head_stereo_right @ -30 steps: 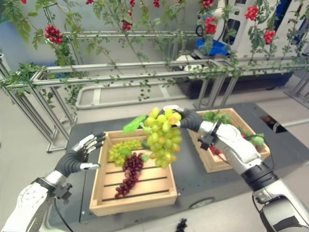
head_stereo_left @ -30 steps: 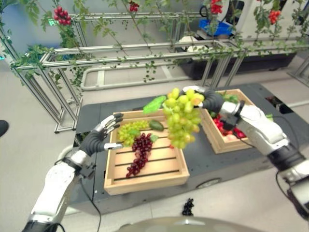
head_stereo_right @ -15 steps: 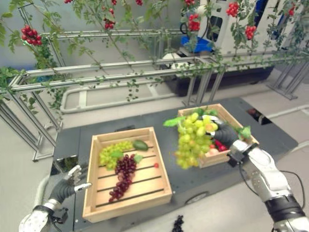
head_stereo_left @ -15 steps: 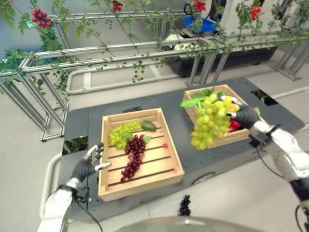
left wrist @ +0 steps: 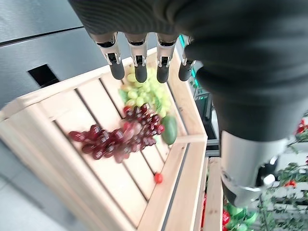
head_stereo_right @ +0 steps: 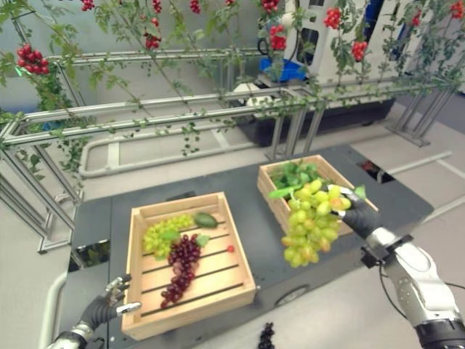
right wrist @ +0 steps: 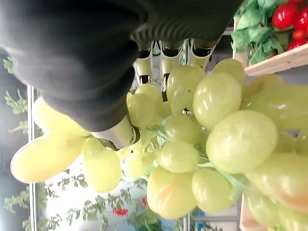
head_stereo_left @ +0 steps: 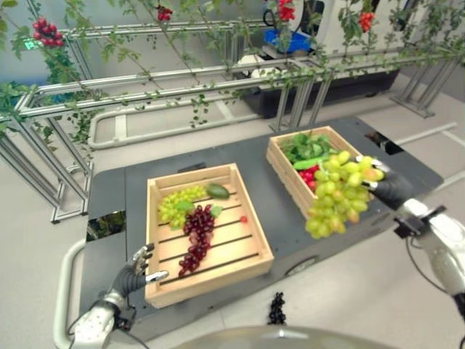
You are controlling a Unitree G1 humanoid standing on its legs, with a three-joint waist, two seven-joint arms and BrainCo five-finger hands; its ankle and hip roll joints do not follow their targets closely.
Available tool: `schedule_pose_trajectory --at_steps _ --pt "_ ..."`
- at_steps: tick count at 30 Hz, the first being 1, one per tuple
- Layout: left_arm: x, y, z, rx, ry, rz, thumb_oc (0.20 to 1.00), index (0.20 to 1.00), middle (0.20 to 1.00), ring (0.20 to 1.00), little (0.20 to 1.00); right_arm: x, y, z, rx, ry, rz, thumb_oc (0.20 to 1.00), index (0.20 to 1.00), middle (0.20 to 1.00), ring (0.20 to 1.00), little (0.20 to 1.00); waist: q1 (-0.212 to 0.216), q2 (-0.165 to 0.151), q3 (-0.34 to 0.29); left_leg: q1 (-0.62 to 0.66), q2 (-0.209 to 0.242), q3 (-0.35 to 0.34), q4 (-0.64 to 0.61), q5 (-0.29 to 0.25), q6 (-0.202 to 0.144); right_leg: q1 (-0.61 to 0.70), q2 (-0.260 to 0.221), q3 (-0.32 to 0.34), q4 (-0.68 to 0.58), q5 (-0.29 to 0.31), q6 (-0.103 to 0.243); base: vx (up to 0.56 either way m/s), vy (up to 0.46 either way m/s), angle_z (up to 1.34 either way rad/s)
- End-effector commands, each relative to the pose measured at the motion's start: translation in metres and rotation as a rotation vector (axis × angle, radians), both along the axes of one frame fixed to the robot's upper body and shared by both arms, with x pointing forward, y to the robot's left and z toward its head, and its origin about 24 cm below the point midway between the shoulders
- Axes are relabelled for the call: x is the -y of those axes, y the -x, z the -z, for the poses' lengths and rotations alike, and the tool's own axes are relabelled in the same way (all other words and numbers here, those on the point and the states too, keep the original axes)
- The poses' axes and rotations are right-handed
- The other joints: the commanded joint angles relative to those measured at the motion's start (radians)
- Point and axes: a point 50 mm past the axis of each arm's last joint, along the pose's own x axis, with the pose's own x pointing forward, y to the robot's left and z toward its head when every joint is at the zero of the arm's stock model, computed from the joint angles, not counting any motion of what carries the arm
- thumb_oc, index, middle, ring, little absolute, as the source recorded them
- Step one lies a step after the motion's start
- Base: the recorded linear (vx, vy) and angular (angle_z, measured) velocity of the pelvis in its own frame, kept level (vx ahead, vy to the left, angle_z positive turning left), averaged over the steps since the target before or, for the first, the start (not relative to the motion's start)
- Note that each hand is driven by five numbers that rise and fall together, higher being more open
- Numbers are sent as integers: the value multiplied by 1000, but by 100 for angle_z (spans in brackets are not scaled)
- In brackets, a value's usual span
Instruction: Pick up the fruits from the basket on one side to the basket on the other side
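My right hand (head_stereo_left: 392, 187) is shut on the top of a large bunch of green grapes (head_stereo_left: 336, 194), which hangs in the air over the near edge of the right wooden basket (head_stereo_left: 285, 171). That basket holds green leaves and red fruit (head_stereo_left: 308, 175). The left wooden basket (head_stereo_left: 205, 254) contains a smaller green grape bunch (head_stereo_left: 176, 204), a dark red grape bunch (head_stereo_left: 195, 233), a green oval fruit (head_stereo_left: 216, 190) and a small red fruit (head_stereo_left: 244, 219). My left hand (head_stereo_left: 136, 270) hovers open by the left basket's near left corner. In the right wrist view the grapes (right wrist: 211, 139) sit against the curled fingers (right wrist: 161, 55).
Both baskets sit on a dark grey platform (head_stereo_left: 116, 196). A metal frame with leafy vines and red fruit clusters (head_stereo_left: 145, 80) stands behind it. A small dark grape bunch (head_stereo_left: 277, 309) lies on the floor in front of the platform.
My right hand carried the green grape bunch rightward from above the left basket to the right basket's near edge. My left hand dropped back toward the left basket's near corner. The camera shifted.
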Motion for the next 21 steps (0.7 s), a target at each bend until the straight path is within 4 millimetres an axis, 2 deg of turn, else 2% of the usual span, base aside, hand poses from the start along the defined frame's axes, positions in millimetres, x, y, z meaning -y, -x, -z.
schedule_pose_trajectory --at_steps 1,3,4,6,7,8,9,10,11,13,16,19,21 --pt "-1 -12 -16 95 -65 88 1000 1000 1000 1000 1000 5 -1 -35 228 -34 56 200 200 200 200 200 -34 -21 -27 -69 -116 -7 128 -126 77 -60 -98 -20 111 49 51 -78 170 8" --pt "0 -13 -15 91 -69 105 1000 1000 1000 1000 1000 9 4 -32 225 -19 94 200 200 200 200 200 -47 -18 -19 -69 -133 -7 108 -116 76 -81 -132 -21 102 101 72 -94 99 4" --pt "1 -14 -15 91 -76 111 1000 1000 1000 1000 1000 9 3 -32 228 -13 105 200 200 200 200 200 -46 -17 -12 -74 -134 2 102 -107 76 -98 -155 -52 103 123 74 -136 110 -5" --pt "1 -12 -15 89 -78 115 1000 1000 1000 1000 1000 7 -1 -36 249 -1 112 200 200 200 200 200 -20 -3 -7 -76 -129 42 90 -99 73 -101 -191 -202 137 116 70 -143 157 -38" --pt "0 -9 -13 79 -84 115 1000 1000 1000 1000 1000 6 -4 -37 256 -25 130 200 200 200 200 200 3 0 -8 -72 -126 85 82 -96 73 -88 -210 -336 171 114 68 -97 111 -99" --pt "0 -9 -13 79 -86 115 1000 1000 1000 1000 1000 6 -5 -36 256 -27 132 200 200 200 200 200 -1 0 -7 -70 -125 81 80 -95 73 -85 -211 -343 175 109 68 -99 79 -125" --pt "-1 -7 -14 77 -92 112 1000 1000 1000 1000 1000 4 -9 -36 258 -39 133 200 200 200 200 200 3 -1 -3 -67 -121 98 75 -90 73 -82 -211 -405 199 102 67 -101 6 -107" --pt "-4 0 -11 57 -101 92 1000 1000 1000 1000 1000 0 -12 -35 256 -18 124 200 200 200 200 200 -10 -6 5 -61 -112 128 66 -83 80 -93 -203 -435 234 96 66 -102 11 -73" --pt "-4 0 -10 58 -102 89 1000 1000 1000 1000 1000 -1 -13 -35 256 -17 122 200 200 200 200 200 -9 -5 5 -58 -112 131 64 -85 79 -97 -203 -428 240 93 67 -65 -77 -66" --pt "-4 3 -3 29 -111 73 1000 1000 1000 1000 1000 -1 -12 -33 246 14 130 200 200 200 200 200 -28 -17 12 -54 -113 144 57 -88 78 -121 -174 -370 182 88 62 -12 -115 -49" --pt "0 4 7 0 -126 68 1000 1000 1000 1000 1000 0 -9 -33 253 -7 147 200 200 200 200 200 -35 -15 14 -50 -111 154 59 -96 75 -124 -163 -355 152 93 57 33 -125 -32" --pt "4 6 19 -48 -143 59 1000 1000 1000 1000 1000 -1 -8 -38 280 19 149 200 200 200 200 200 -50 -16 21 -51 -91 186 105 -131 71 -141 -148 -337 147 60 31 60 -153 -43" --pt "4 6 25 -77 -200 81 1000 1000 1000 1000 1000 -2 -8 -45 318 20 161 200 200 200 200 200 -59 -28 33 -66 -42 232 243 -188 55 -146 -118 -306 145 9 -4 103 -230 -41"
